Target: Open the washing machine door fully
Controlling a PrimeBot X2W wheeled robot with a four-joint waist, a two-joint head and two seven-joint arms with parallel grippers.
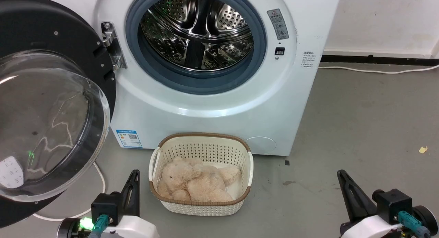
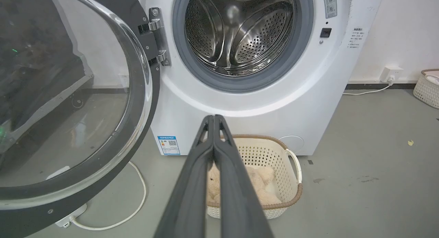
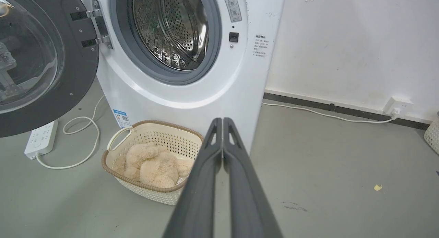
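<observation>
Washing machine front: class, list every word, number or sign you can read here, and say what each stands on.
Nothing can be quoted; every text is too small or blurred.
Grey rectangular sticker right of the steel drum: unreadable.
Black printed lines at the right edge of the white front panel: unreadable.
Blue-edged white sticker with a square code, panel's lower left: unreadable.

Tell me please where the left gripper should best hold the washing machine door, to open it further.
Likely the black rim of the washing machine door, low and far from the hinge. The left gripper would come edge-on from below: the rim is flat, the glass bowl bulges smoothly.
</observation>
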